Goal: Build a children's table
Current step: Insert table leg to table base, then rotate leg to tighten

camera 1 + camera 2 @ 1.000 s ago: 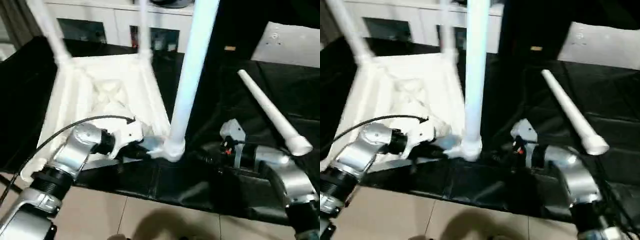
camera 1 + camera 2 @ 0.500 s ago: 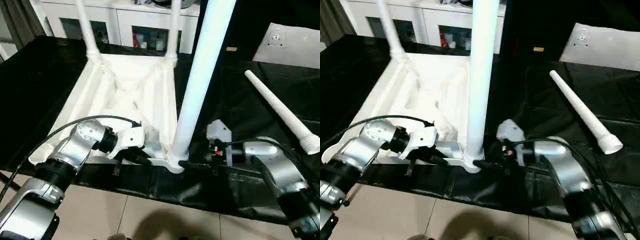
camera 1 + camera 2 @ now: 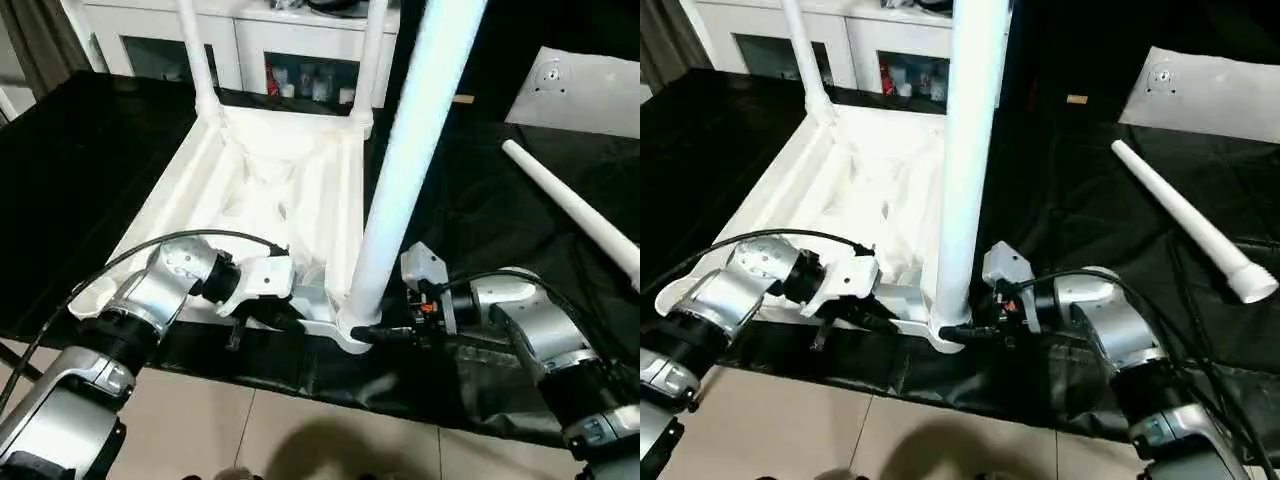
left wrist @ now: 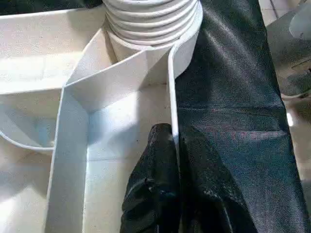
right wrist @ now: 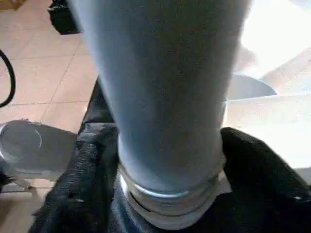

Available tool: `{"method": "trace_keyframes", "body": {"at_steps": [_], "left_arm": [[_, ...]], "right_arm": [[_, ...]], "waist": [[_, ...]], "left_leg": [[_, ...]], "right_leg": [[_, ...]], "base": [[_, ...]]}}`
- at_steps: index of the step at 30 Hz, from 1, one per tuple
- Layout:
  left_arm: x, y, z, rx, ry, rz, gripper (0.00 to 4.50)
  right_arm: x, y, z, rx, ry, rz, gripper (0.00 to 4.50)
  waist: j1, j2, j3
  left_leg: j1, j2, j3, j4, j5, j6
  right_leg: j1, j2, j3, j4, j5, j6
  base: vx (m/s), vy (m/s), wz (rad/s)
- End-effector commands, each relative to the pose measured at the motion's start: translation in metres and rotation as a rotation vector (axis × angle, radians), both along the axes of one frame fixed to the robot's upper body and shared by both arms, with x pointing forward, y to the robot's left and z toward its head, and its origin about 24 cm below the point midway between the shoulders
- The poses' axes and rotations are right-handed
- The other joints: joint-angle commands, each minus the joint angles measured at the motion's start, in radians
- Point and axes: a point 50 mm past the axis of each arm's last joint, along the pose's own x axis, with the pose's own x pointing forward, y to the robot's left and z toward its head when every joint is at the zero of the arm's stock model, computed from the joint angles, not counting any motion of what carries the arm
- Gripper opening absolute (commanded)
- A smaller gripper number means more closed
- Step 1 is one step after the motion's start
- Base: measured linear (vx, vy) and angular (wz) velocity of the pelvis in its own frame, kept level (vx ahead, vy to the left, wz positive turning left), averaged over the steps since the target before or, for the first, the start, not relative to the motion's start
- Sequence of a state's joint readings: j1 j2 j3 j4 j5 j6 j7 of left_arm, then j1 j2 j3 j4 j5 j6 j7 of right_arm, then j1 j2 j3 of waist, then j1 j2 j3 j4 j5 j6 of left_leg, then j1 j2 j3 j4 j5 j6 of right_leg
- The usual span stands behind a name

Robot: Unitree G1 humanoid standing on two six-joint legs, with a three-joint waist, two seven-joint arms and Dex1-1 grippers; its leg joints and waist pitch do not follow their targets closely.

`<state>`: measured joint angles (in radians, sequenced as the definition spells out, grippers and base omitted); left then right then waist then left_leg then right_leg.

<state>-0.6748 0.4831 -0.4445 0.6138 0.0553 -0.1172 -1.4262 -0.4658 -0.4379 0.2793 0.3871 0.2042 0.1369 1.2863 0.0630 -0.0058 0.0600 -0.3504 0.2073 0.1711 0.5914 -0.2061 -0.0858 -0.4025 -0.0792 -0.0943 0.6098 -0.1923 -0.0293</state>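
My left gripper [image 4: 176, 145] pinches the raised rim [image 4: 172, 92] of the children's table [image 3: 270, 190], one black finger [image 4: 155, 184] inside the wall and the other outside against the black cloth [image 4: 233, 97]. Just beyond those fingertips, along the same rim, sits the rounded corner socket [image 4: 160, 29] with the ribbed foot of a leg screwed into it.

My right gripper [image 5: 167, 145] straddles that same near leg [image 5: 165, 73] at its base, a finger [image 5: 82, 184] on each side of the shaft, close against it; whether they press it I cannot tell. Seen from my head, the two grippers meet at this near corner from opposite sides, left [image 3: 285, 318] and right [image 3: 385, 335].

Past my jaws the table lies upside down on the cloth-covered surface [image 3: 80, 170], ribbed underside up. The near leg [image 3: 415, 150] rises steeply between my forearms. Two more legs [image 3: 197, 55] stand in the far corner sockets. The fourth leg [image 3: 1190, 225] lies loose on the cloth, well apart to the right of my right gripper. Beyond it rests a flat white panel [image 3: 590, 90], and white cabinets [image 3: 260, 50] line the far side.
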Motion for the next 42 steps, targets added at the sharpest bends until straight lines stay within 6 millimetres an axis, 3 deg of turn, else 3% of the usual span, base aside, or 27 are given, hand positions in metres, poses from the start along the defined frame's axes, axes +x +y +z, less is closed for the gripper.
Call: {"method": "trace_keyframes", "body": {"at_steps": [1, 11, 15, 16, 18, 21, 23, 26, 28, 34, 36, 39, 41, 42], "left_arm": [[-0.005, -0.009, -0.004, 0.055, 0.011, -0.111, 0.0], [-0.002, -0.006, -0.005, 0.059, 0.014, -0.076, 0.0], [0.001, -0.005, -0.005, 0.013, 0.031, 0.02, 0.0], [0.003, -0.006, -0.003, -0.035, 0.045, 0.077, 0.0], [0.004, -0.009, -0.002, -0.083, 0.056, 0.133, 0.0], [0.005, -0.015, -0.001, -0.146, 0.059, 0.227, 0.0], [0.003, -0.023, -0.003, -0.189, 0.059, 0.308, 0.0], [0.001, -0.03, -0.005, -0.212, 0.062, 0.365, 0.0], [0.001, -0.047, -0.005, -0.248, 0.057, 0.455, 0.0], [0.007, -0.074, -0.001, -0.288, 0.021, 0.562, 0.0], [0.009, -0.084, 0.003, -0.296, -0.001, 0.591, 0.0], [0.009, -0.089, 0.004, -0.283, -0.019, 0.589, 0.0], [0.009, -0.088, 0.004, -0.273, -0.024, 0.586, 0.0], [0.008, -0.087, 0.002, -0.261, -0.023, 0.583, 0.0]], "right_arm": [[0.004, 0.0, 0.004, 0.001, -0.016, -0.002, 2.88], [0.0, 0.003, 0.0, 0.022, 0.021, 0.015, 2.75], [-0.003, 0.006, -0.004, 0.074, 0.062, -0.039, 2.75], [-0.003, 0.007, -0.006, 0.098, 0.076, -0.098, 2.75], [-0.002, 0.009, -0.008, 0.118, 0.085, -0.165, 2.75], [-0.002, 0.015, -0.016, 0.129, 0.081, -0.293, 2.75], [-0.002, 0.024, -0.024, 0.146, 0.091, -0.415, 2.74], [-0.001, 0.032, -0.028, 0.16, 0.106, -0.51, 2.74], [0.007, 0.046, -0.032, 0.181, 0.133, -0.675, 2.74], [0.024, 0.064, -0.031, 0.2, 0.181, -0.888, 2.74], [0.028, 0.072, -0.03, 0.192, 0.188, -0.942, 2.74], [0.029, 0.074, -0.03, 0.213, 0.19, -0.984, 2.74], [0.029, 0.074, -0.03, 0.222, 0.193, -0.999, 3.3], [0.029, 0.072, -0.03, 0.23, 0.198, -1.011, 3.3]], "waist": [[-0.005, -0.002, -0.053], [-0.004, -0.003, -0.052], [-0.004, -0.003, -0.051], [-0.005, 0.0, -0.05], [-0.007, -0.005, -0.049], [-0.013, 0.0, -0.045], [-0.023, -0.007, -0.045], [-0.047, -0.005, -0.043], [-0.058, -0.004, -0.043], [-0.075, -0.004, -0.041], [-0.077, -0.004, -0.042], [-0.075, -0.004, -0.045], [-0.076, -0.004, -0.047], [-0.075, -0.004, -0.047]], "left_leg": [[-0.001, 0.029, 0.001, -0.068, -0.119, 0.073], [0.0, 0.03, 0.001, -0.07, -0.13, 0.067], [-0.001, 0.03, 0.001, -0.071, -0.134, 0.064], [-0.001, 0.03, 0.001, -0.072, -0.136, 0.061], [-0.001, 0.029, 0.0, -0.074, -0.147, 0.052], [0.0, 0.029, -0.002, -0.077, -0.171, 0.036], [-0.005, 0.027, -0.005, -0.079, -0.18, 0.026], [-0.009, 0.022, -0.008, -0.08, -0.19, 0.022], [-0.007, 0.025, -0.005, -0.078, -0.191, 0.028], [-0.007, 0.02, -0.005, -0.078, -0.195, 0.03], [-0.005, 0.02, -0.007, -0.079, -0.19, 0.025], [-0.009, 0.019, -0.005, -0.077, -0.159, 0.042], [-0.01, 0.018, -0.004, -0.077, -0.15, 0.048], [-0.01, 0.018, -0.004, -0.077, -0.151, 0.049]], "right_leg": [[0.059, -0.064, 0.059, -0.066, -0.136, -0.234], [0.058, -0.066, 0.06, -0.07, -0.171, -0.225], [0.058, -0.067, 0.06, -0.072, -0.19, -0.22], [0.057, -0.067, 0.06, -0.072, -0.194, -0.22], [0.058, -0.067, 0.06, -0.076, -0.22, -0.212], [0.053, -0.069, 0.06, -0.084, -0.285, -0.193], [0.057, -0.068, 0.059, -0.086, -0.318, -0.175], [0.053, -0.065, 0.056, -0.094, -0.361, -0.154], [0.05, -0.064, 0.061, -0.09, -0.332, -0.168], [0.045, -0.061, 0.06, -0.096, -0.346, -0.169], [0.045, -0.061, 0.059, -0.097, -0.346, -0.167], [0.05, -0.061, 0.061, -0.092, -0.263, -0.176], [0.052, -0.06, 0.061, -0.09, -0.245, -0.18], [0.052, -0.06, 0.061, -0.09, -0.246, -0.18]], "base": [[0.0, 0.0, 0.0], [0.0, 0.0, 0.0], [0.0, 0.0, 0.0], [0.0, 0.0, 0.0], [0.0, 0.0, 0.0], [0.0, 0.0, 0.0], [0.0, 0.0, 0.0], [0.0, 0.0, 0.0], [0.0, 0.0, 0.0], [0.0, 0.0, 0.0], [0.0, 0.0, 0.0], [0.0, 0.0, 0.0], [0.0, 0.0, 0.0], [0.0, 0.0, 0.0]]}}
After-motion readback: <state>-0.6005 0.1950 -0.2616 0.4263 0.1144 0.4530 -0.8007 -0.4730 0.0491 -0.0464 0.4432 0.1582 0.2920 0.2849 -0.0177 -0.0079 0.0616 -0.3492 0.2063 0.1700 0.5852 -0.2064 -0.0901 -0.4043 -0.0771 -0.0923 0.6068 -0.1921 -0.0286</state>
